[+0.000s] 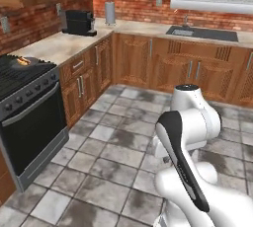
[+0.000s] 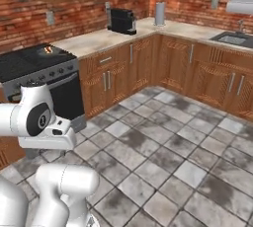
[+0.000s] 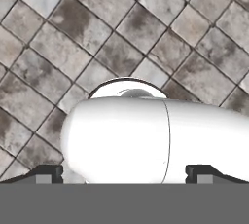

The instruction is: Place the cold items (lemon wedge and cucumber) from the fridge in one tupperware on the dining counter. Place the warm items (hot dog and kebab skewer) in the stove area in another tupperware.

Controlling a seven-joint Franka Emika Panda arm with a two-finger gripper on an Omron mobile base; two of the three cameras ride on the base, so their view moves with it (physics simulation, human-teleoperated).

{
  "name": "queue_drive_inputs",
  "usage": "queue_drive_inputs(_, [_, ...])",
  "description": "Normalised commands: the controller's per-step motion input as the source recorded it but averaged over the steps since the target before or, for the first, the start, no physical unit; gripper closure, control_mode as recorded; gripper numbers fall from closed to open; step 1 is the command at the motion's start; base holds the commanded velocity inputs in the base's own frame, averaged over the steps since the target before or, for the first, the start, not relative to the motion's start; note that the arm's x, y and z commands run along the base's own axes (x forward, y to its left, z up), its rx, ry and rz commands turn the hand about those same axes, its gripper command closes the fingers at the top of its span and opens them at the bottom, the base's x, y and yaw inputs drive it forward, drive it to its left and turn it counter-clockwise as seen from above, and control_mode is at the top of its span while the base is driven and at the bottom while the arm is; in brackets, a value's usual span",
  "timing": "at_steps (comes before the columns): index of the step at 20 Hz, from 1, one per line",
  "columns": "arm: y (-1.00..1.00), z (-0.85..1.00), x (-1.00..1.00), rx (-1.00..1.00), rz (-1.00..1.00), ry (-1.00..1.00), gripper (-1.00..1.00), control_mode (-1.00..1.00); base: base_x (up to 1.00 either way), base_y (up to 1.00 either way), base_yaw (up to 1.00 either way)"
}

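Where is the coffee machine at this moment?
The black coffee machine stands on the wall counter near the corner, against the brick wall, left of the grey canister and beyond the stove.

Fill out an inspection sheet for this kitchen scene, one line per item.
Surface: grey tiled floor, bare.
Job's things: stove area at left, small orange item on its top, too small to identify.
Clutter: black coffee machine and steel canister on wall counter.
Grippers: gripper open, holding nothing, pointing at floor.
Cables: nothing seen.
Surroundings: brick walls, wooden cabinets, sink.
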Motion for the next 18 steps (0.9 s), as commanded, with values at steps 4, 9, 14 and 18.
queue_drive_inputs(4, [0.0, 0.0, 0.0, 0.0, 0.0, 0.0, -1.0, 1.0, 1.0, 0.0, 0.08])
queue_drive_inputs(9, [0.0, 0.0, 0.0, 0.0, 0.0, 0.0, -1.0, 1.0, 1.0, 0.01, 0.31])
queue_drive_inputs(14, [0.0, 0.0, 0.0, 0.0, 0.0, 0.0, -1.0, 1.0, 1.0, -0.01, 0.58])
queue_drive_inputs(18, [0.0, 0.0, 0.0, 0.0, 0.0, 0.0, -1.0, 1.0, 1.0, -0.01, 0.69])
